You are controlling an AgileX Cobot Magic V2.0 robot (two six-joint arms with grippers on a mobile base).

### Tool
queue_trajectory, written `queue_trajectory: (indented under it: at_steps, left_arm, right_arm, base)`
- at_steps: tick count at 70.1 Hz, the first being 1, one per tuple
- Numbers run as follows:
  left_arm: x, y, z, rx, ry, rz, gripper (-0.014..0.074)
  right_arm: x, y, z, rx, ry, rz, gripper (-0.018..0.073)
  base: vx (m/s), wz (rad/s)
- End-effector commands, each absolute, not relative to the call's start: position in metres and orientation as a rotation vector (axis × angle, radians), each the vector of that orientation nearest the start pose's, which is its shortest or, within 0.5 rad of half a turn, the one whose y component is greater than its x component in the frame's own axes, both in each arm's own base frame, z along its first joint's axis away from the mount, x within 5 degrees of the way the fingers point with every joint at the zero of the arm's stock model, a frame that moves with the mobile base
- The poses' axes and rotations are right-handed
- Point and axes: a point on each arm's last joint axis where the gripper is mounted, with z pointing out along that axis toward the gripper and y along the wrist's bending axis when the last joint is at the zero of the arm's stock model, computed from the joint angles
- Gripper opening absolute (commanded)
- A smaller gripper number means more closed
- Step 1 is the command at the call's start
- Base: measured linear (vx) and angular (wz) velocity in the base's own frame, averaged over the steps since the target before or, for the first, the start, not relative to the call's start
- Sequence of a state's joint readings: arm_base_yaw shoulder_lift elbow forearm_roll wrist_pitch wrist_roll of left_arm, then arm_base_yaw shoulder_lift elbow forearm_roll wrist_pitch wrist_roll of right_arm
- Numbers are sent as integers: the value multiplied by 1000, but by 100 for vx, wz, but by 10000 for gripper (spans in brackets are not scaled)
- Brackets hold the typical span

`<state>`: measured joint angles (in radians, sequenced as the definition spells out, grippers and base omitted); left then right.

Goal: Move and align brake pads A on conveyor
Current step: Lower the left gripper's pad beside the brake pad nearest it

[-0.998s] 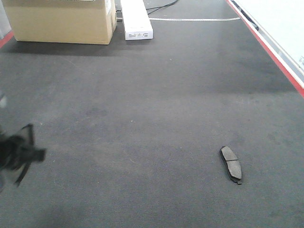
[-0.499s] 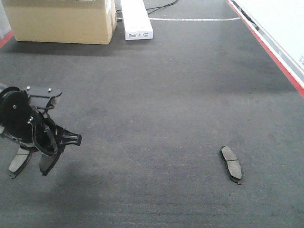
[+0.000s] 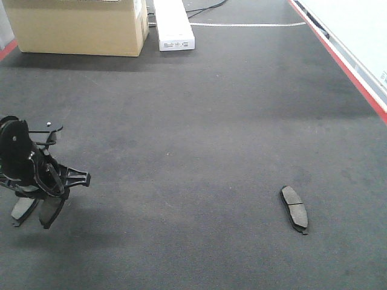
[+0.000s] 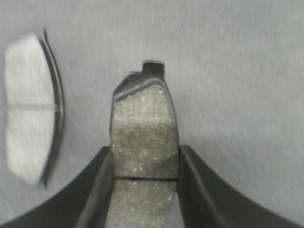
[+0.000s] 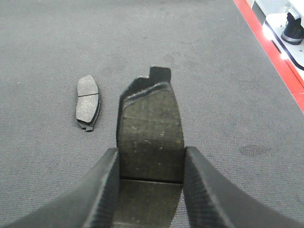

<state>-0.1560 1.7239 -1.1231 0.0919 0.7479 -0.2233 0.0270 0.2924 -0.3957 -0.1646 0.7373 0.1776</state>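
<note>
**Operator:** Where were the brake pads?

**Robot:** One, the left-held pad (image 4: 144, 128), stood on end between the fingers of my left gripper (image 4: 145, 151), its notched tip pointing away from the wrist camera. The jaws were pinched on its two long sides. Whether its tip touched the conveyor (image 3: 193, 121), I couldn't tell.

**Operator:** And the other arm?

**Robot:** It was the same there. My right gripper (image 5: 151, 151) was clamped on the right-held pad (image 5: 151, 118), which I gripped by its long edges with the cross groove between the fingertips.

**Operator:** Any pads lying loose?

**Robot:** Two, both flat on the belt. The left lying pad (image 4: 28, 109) was just beside my left jaws, on their left in the wrist view, washed out and blurred. The right lying pad (image 5: 88, 101) was well beyond my right jaws, also on their left, apart from the held one and roughly parallel to it.

**Operator:** What was around them?

**Robot:** Dark felt-like belt everywhere, with a red strip (image 5: 266, 42) along its right edge. At the far end stood a cardboard box (image 3: 78, 27) with a white box (image 3: 173, 24) just beside it.
</note>
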Motion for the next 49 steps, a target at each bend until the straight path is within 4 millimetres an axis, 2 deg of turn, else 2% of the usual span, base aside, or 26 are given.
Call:
queue_trajectory:
  at_steps: [1,12,36,49]
  left_arm:
    - [341,-48,222,-11,2746,9,-6]
    - [345,-48,208,-15,2801,18,-6]
    - [369,-53,214,-42,2826,3,-6]
    - [377,-54,202,-48,2927,35,-6]
  right_arm:
    - [66,-8,279,70,2002,-80,-7]
    - [66,-8,279,70,2002,-80,-7]
    - [66,-8,279,70,2002,-80,-7]
    - [66,-8,279,70,2002,-80,-7]
  base:
    - [0,0]
    - [0,0]
    - [0,0]
    - [0,0]
